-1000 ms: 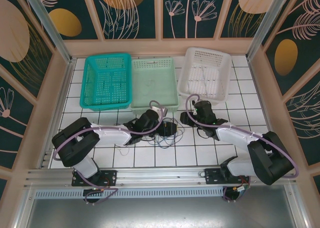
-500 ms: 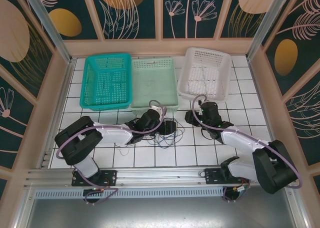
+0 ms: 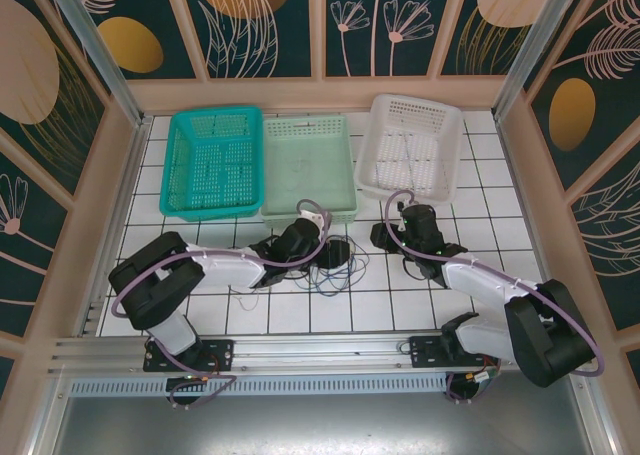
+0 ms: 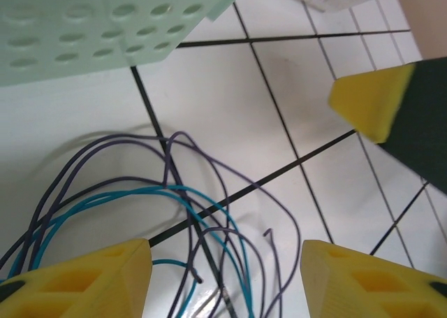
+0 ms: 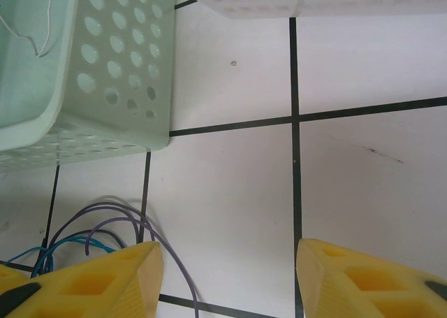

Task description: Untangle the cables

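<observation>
Loosely looped purple cables [image 4: 105,142], teal cable [image 4: 140,189] intertwined

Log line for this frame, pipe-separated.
task: untangle cables | left hand: open, over cables | right hand: open, beside cables | held: nothing | cables: tangled on table

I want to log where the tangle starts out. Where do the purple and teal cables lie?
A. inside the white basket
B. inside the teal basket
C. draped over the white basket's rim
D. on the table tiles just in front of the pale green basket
D: the cables lie loose on the tiled table, just off the near side of the pale green basket, not in any basket.
</observation>
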Motion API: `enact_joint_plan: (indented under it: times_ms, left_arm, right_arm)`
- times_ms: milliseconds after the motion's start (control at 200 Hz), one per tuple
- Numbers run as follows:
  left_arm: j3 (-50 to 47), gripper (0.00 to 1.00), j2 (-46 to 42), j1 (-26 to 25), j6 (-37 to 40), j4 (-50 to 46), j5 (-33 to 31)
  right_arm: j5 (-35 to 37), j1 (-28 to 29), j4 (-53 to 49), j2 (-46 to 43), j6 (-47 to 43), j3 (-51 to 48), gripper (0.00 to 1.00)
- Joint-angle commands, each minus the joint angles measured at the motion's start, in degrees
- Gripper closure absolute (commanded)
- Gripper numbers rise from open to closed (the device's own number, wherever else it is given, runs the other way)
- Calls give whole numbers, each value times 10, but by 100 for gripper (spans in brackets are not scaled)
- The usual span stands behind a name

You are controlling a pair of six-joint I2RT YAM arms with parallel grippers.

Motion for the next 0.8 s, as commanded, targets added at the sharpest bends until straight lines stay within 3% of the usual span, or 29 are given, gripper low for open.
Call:
enact_joint_plan:
  times_ms: [0,325,716,796]
  left_arm:
    - [10,43,20,-3,-4,16,7]
    - [31,51,57,-7,0,28,14]
    - [45,100,36,-10,17,13,1]
    - [50,100,13,-10,27,-8,-15]
  right_arm:
    - [-6,-3,-5,-11,2,-2,46]
    - [-5,-3,-3,-18,6,-6,46]
    - [-5,0,2,-12,9,-16,46]
    - [-5,0,3,-14,8,-17,46]
